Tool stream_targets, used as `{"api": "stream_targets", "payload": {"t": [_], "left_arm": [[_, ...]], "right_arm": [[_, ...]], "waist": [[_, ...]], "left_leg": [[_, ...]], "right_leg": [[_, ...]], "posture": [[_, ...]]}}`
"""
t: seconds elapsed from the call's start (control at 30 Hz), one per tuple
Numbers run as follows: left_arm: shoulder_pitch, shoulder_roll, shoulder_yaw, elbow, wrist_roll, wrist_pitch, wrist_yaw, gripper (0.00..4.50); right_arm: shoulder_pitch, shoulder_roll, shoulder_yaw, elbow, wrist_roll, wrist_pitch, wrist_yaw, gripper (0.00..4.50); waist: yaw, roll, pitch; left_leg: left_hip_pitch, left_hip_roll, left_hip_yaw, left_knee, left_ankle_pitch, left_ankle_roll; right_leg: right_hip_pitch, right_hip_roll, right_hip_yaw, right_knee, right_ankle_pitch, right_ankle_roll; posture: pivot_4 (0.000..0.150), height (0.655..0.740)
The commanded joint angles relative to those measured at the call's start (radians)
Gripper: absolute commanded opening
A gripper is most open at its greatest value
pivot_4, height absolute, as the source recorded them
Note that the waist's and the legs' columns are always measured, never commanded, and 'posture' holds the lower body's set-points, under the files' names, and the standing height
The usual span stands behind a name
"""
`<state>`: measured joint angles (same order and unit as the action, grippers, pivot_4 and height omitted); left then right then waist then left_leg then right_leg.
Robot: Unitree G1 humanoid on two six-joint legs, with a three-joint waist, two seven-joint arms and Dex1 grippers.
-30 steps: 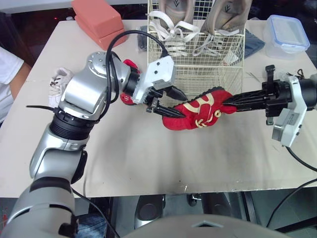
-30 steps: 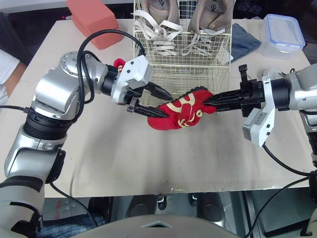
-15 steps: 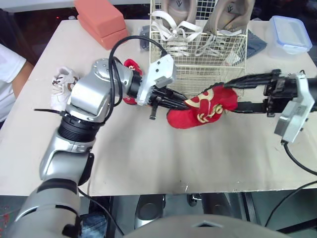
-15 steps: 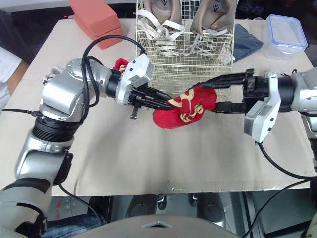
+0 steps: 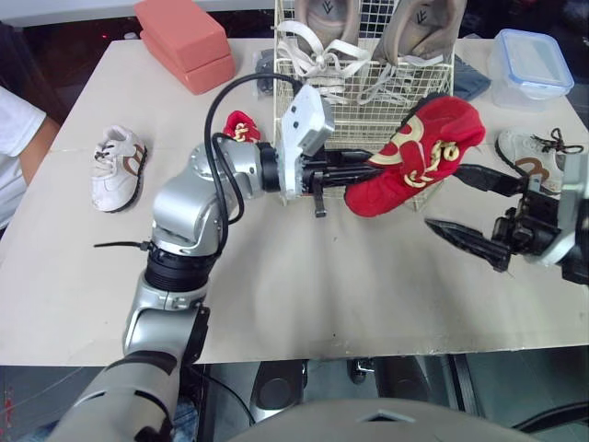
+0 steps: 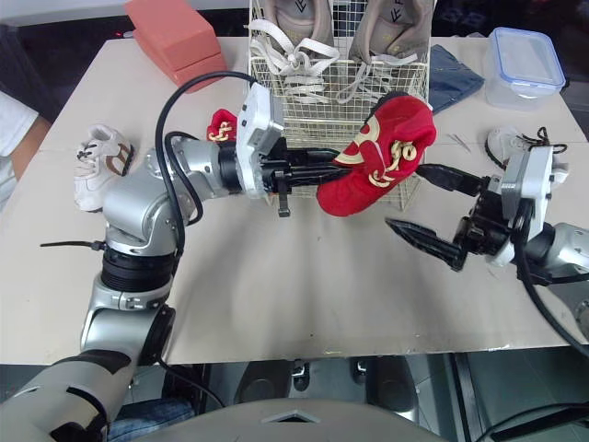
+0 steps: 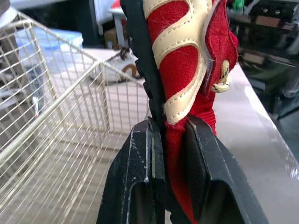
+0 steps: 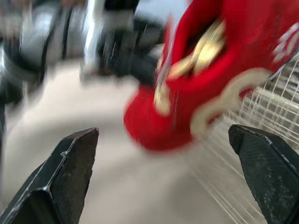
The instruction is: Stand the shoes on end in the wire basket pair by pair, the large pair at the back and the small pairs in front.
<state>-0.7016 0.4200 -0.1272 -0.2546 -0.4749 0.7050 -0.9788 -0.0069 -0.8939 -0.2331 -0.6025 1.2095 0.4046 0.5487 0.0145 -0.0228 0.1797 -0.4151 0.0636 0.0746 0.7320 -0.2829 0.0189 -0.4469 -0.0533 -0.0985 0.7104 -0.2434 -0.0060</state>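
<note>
We're mid-way through loading the 1st small shoe: the left gripper has its 2 fingers clamped tight on the lower end of the red shoe, one finger against the sole and the other on the red side, and it's holding the shoe up in the air just right of centre frame, slanting up over the front right corner of the wire basket. The right gripper sits off to the lower right with its fingers spread wide and nothing between them. The large pair is already standing at the back of the basket, up at the top of the frame. The 2nd red shoe waits on the table left of the basket. Next we reckon the shoe has to go over the front wire and get lowered on end into the front row, without snagging those loose white laces. Compared with half a second ago, the right gripper has let go and backed away, and the shoe has gone up a little.
</note>
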Motion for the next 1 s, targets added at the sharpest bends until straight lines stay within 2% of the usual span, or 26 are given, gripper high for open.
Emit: {"api": "stream_targets", "payload": {"t": [0.03, 0.1, 0.2, 0.47, 0.63, 0.7, 0.77, 0.83, 0.93, 0.97, 1.0], "left_arm": [[0.017, 0.001, 0.008, -0.052, -0.004, -0.035, 0.03, 0.34], [0.024, 0.001, 0.005, -0.055, -0.004, -0.041, 0.039, 0.34], [0.022, -0.007, 0.004, -0.051, -0.012, -0.043, 0.052, 0.34], [0.014, -0.03, -0.002, -0.054, -0.039, -0.033, 0.059, 0.34], [0.013, -0.025, 0.003, -0.06, -0.056, -0.005, 0.056, 0.34], [0.017, -0.021, 0.014, -0.079, -0.084, 0.012, 0.044, 1.36], [0.02, -0.02, 0.021, -0.086, -0.081, 0.001, 0.06, 1.96], [0.019, -0.011, 0.034, -0.082, -0.066, -0.025, 0.077, 3.01], [0.022, 0.008, 0.075, -0.093, -0.089, -0.017, 0.095, 4.24], [0.027, 0.021, 0.086, -0.104, -0.096, -0.013, 0.097, 4.45], [0.033, 0.034, 0.1, -0.115, -0.105, -0.004, 0.101, 4.45]], "right_arm": [[-0.057, 0.069, -0.013, -0.052, 0.151, 0.048, -0.183, 4.4], [-0.084, 0.099, -0.015, -0.054, 0.173, 0.073, -0.242, 4.4], [-0.099, 0.107, -0.013, -0.048, 0.137, 0.103, -0.254, 3.71], [-0.127, 0.113, 0.014, -0.041, 0.076, 0.18, -0.281, 0.12], [-0.158, 0.136, 0.004, -0.048, 0.078, 0.2, -0.317, 0.06], [-0.18, 0.147, -0.02, -0.053, 0.105, 0.196, -0.339, 0.0], [-0.204, 0.152, -0.047, -0.057, 0.144, 0.194, -0.362, 0.0], [-0.229, 0.152, -0.069, -0.06, 0.176, 0.192, -0.385, 0.0], [-0.267, 0.156, -0.09, -0.058, 0.204, 0.184, -0.422, 0.0], [-0.286, 0.161, -0.093, -0.053, 0.214, 0.18, -0.441, 0.0], [-0.31, 0.17, -0.093, -0.047, 0.221, 0.174, -0.466, 0.0]], "waist": [[0.001, 0.0, 0.0], [0.002, 0.0, 0.0], [0.006, 0.0, 0.0], [0.003, 0.0, 0.0], [0.002, 0.0, 0.0], [0.002, 0.0, 0.0], [0.002, 0.0, 0.0], [0.002, 0.0, 0.0], [0.0, 0.0, 0.0], [0.0, 0.0, 0.0], [0.0, 0.0, 0.0]], "left_leg": [[0.0, 0.0, 0.0, 0.0, 0.0, 0.0], [-0.001, -0.001, 0.0, 0.0, 0.0, 0.0], [-0.001, -0.001, -0.001, 0.0, 0.0, 0.001], [-0.001, -0.004, -0.001, -0.001, -0.003, 0.005], [-0.001, -0.004, -0.001, -0.001, -0.003, 0.005], [-0.001, -0.004, -0.001, -0.001, -0.003, 0.006], [-0.001, -0.004, -0.001, -0.001, -0.003, 0.005], [-0.002, -0.004, -0.001, -0.001, -0.003, 0.005], [-0.001, -0.005, -0.001, -0.002, -0.003, 0.006], [-0.001, -0.004, -0.001, -0.002, -0.003, 0.005], [-0.001, -0.004, -0.001, -0.002, -0.003, 0.005]], "right_leg": [[0.0, 0.0, 0.0, 0.0, 0.0, 0.0], [0.0, 0.0, 0.0, 0.0, 0.0, 0.0], [0.0, 0.0, -0.001, -0.001, 0.0, 0.0], [0.0, 0.0, -0.001, -0.002, 0.0, 0.0], [0.0, 0.0, 0.0, -0.002, 0.0, 0.0], [0.0, 0.0, -0.001, -0.002, 0.0, 0.0], [0.0, 0.0, 0.0, -0.002, 0.0, 0.0], [-0.001, -0.001, 0.0, -0.002, 0.0, 0.0], [-0.001, 0.0, 0.0, -0.002, 0.0, 0.0], [-0.001, 0.0, 0.0, -0.002, 0.0, 0.0], [-0.001, 0.0, 0.0, -0.002, 0.0, 0.0]], "posture": [[0.15, 0.686], [0.15, 0.686], [0.15, 0.686], [0.15, 0.686], [0.15, 0.686], [0.15, 0.686], [0.15, 0.686], [0.15, 0.686], [0.15, 0.686], [0.15, 0.686], [0.15, 0.686]]}}
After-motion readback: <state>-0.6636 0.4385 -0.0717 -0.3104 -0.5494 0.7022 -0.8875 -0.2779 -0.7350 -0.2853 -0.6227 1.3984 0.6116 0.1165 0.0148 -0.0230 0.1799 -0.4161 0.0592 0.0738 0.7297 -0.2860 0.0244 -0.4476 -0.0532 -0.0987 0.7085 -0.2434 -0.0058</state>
